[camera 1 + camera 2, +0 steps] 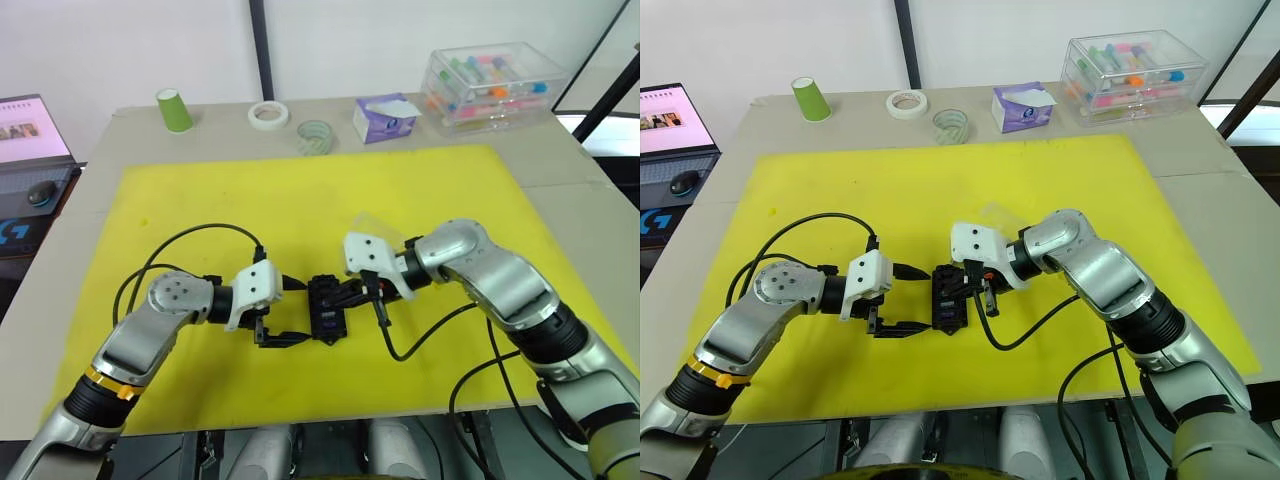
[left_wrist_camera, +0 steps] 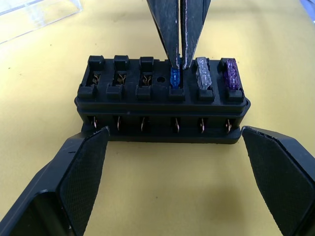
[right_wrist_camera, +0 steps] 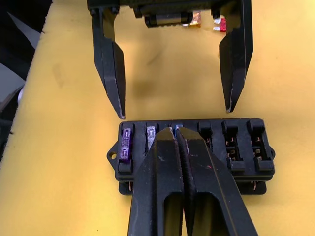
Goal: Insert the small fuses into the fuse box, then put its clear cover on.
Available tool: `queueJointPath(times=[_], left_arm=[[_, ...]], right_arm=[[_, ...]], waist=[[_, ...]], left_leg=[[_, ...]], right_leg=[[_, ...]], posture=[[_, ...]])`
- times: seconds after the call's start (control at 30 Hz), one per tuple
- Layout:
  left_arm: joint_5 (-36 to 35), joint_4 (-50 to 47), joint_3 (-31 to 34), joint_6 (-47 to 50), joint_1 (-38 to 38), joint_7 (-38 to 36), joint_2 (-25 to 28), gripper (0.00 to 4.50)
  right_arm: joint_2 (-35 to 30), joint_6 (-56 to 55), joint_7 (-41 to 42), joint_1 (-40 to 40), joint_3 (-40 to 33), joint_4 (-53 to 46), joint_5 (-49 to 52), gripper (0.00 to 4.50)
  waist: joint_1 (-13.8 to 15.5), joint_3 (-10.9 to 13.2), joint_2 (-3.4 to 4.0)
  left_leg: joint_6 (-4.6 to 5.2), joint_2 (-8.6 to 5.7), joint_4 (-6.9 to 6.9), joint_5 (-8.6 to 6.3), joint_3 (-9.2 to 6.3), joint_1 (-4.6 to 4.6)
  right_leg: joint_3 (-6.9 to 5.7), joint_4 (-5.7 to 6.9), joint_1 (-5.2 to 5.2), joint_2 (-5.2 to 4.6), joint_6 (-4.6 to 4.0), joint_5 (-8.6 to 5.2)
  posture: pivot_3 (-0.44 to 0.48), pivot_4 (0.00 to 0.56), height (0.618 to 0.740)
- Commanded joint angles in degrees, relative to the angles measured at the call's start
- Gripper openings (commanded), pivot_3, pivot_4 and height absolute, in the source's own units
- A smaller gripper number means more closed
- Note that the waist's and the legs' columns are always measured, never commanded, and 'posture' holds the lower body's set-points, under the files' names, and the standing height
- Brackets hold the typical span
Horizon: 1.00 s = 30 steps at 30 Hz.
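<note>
The black fuse box (image 1: 327, 308) lies on the yellow mat (image 1: 320, 190), between my two grippers. A purple fuse (image 2: 231, 73), a grey-clear fuse (image 2: 203, 73) and a teal fuse (image 2: 174, 77) stand in three neighbouring slots; the other three slots of that row are bare. My right gripper (image 3: 174, 132) is shut on the teal fuse, which sits in its slot. My left gripper (image 1: 300, 312) is open, with one finger at each end of the box and not touching it. A red fuse (image 3: 220, 24) and a yellow fuse (image 3: 196, 18) lie on the mat behind my left gripper. The clear cover (image 1: 378, 228) rests on the mat just beyond my right wrist.
Along the table's far edge stand a green cup (image 1: 174, 110), a white tape roll (image 1: 268, 114), a clear tape roll (image 1: 315, 136), a purple tissue box (image 1: 384, 117) and a big clear case of coloured tubes (image 1: 492, 85). A laptop (image 1: 30, 130) sits left. Black cables loop beside both wrists.
</note>
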Motion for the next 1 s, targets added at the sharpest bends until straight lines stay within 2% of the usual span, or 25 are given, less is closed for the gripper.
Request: queueJointPath(times=[0.03, 0.2, 0.37, 0.5, 0.6, 0.77, 0.93, 1.0], left_arm=[[-0.4, -1.17, 0.97, -1.01, 0.3, 0.01, 0.23, 4.5], [-0.34, -1.11, 0.94, -1.05, 0.24, 0.05, 0.19, 4.5], [-0.44, -1.33, 1.08, -0.99, 0.44, 0.1, 0.28, 4.5], [-0.67, -1.57, 1.42, -0.88, 0.52, 0.11, 0.42, 4.5], [-2.94, -2.53, 3.34, 0.71, -0.22, -0.12, 0.55, 4.5], [-8.75, -5.88, 8.8, 6.66, -1.09, 0.32, 2.41, 4.5], [-15.8, -9.9, 17.63, 15.58, 1.4, 0.3, 9.38, 4.5], [-17.02, -9.75, 22.73, 17.61, 4.44, 0.05, 12.9, 4.5]], right_arm=[[-0.96, -2.23, -0.09, 0.88, 1.34, 0.64, -2.28, 0.04], [-3.05, -4.96, 0.68, 3.6, 4.29, 2.99, -5.71, 0.04], [-3.08, -5.79, 0.95, 3.87, 4.18, 2.98, -6.12, 0.04], [-1.79, -4.53, 0.74, 2.72, 1.64, 1.85, -3.6, 0.04], [0.44, -3.42, 0.18, 0.06, -2.9, 0.78, 0.03, 0.04], [0.34, -0.67, -0.13, -2.94, -8.53, -1.27, 4.21, 0.04], [-4.44, -1.09, 1.11, -3.38, -13.56, -1.66, 6.01, 0.04], [-9.02, -1.95, 3.51, -1.18, -16.26, -2.04, 6.96, 0.04]], waist=[[-0.02, 0.0, 0.0], [0.08, -0.01, -0.01], [0.12, -0.06, -0.03], [0.11, -0.06, -0.03], [0.05, -0.05, -0.03], [-0.03, -0.02, -0.03], [0.01, 0.01, -0.05], [0.01, 0.02, -0.04]], left_leg=[[0.0, 0.0, 0.0, 0.0, 0.0, 0.01], [0.0, 0.0, 0.0, 0.0, 0.0, 0.06], [0.0, 0.0, 0.01, 0.0, -0.02, 0.14], [0.0, 0.0, 0.01, 0.0, -0.02, 0.14], [0.0, 0.0, 0.01, 0.0, -0.02, 0.12], [0.0, 0.0, 0.0, 0.0, -0.04, -0.01], [0.0, 0.01, -0.03, 0.0, -0.05, -0.02], [0.0, 0.0, -0.03, 0.0, -0.04, -0.01]], right_leg=[[0.0, 0.0, 0.01, 0.0, 0.0, 0.0], [-0.01, 0.0, 0.07, 0.0, 0.0, 0.0], [-0.01, -0.01, 0.18, 0.0, 0.0, 0.0], [-0.01, -0.01, 0.18, 0.0, 0.0, 0.0], [-0.01, -0.01, 0.17, 0.0, 0.0, 0.0], [0.0, -0.01, 0.01, 0.0, 0.0, 0.0], [0.0, -0.02, -0.01, 0.0, 0.0, 0.0], [0.0, -0.03, 0.0, 0.0, 0.0, 0.0]], posture=[[0.0, 0.15, 0.74], [0.0, 0.15, 0.74], [0.0, 0.15, 0.74], [0.0, 0.15, 0.74], [0.0, 0.15, 0.74], [0.0, 0.15, 0.74], [0.0, 0.15, 0.74], [0.0, 0.15, 0.74]])
